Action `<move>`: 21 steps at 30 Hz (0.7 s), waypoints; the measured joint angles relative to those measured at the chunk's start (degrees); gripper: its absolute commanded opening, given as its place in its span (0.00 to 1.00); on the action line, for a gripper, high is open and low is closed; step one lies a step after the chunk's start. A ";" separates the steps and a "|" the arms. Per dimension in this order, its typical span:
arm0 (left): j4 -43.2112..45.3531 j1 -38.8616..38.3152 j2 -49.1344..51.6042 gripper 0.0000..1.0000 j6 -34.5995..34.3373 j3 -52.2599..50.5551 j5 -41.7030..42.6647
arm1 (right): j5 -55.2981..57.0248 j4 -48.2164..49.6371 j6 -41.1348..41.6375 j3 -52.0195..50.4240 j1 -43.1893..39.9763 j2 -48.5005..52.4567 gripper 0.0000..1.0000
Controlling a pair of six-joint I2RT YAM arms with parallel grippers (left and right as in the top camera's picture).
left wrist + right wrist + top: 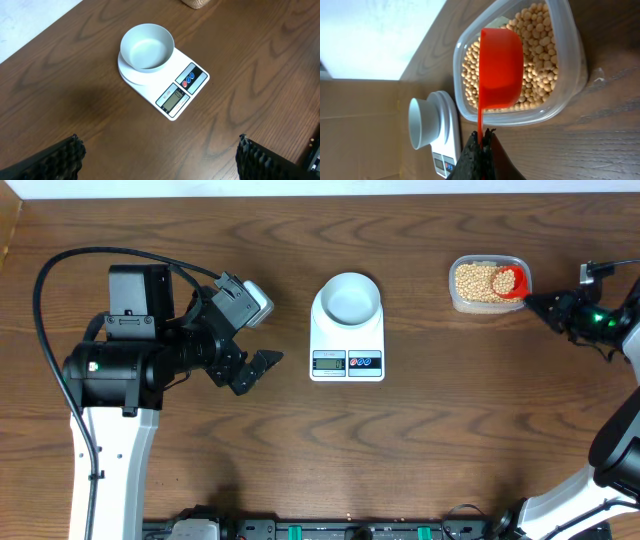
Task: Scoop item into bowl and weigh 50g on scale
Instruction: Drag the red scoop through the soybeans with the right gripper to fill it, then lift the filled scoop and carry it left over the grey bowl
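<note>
The scale [347,340] sits about midway along the bench [450,440], nearer the far edge, its display and buttons facing the near edge; the digits are too small for me to read. The pale bowl [347,298] stands upright on the scale's round platform, at the end away from the display.

Off toward the far right corner is a clear plastic tub [487,284] with the tan beans [476,280] lying in it. A red scoop [501,67] is over the beans at the tub's right end, its handle running back out over the tub's rim. The right gripper [481,145] is pinched tight on the end of that handle. From above, the cup seems to have some beans in it, though I can't tell how many.

The left gripper [159,142] hangs over bare wood left of the scale, well apart from it. Its fingers are spread wide with nothing between them.
</note>
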 measured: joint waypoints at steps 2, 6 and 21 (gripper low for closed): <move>0.00 0.00 0.00 0.98 0.00 0.00 0.00 | -1.20 0.04 0.70 0.00 -0.35 0.00 0.01; 0.00 0.00 0.00 0.98 0.00 0.00 0.00 | -3.82 0.02 1.42 0.00 -1.38 0.00 0.01; 0.00 0.00 0.00 0.98 0.00 0.00 0.00 | -11.78 0.07 3.50 0.00 -3.54 0.00 0.01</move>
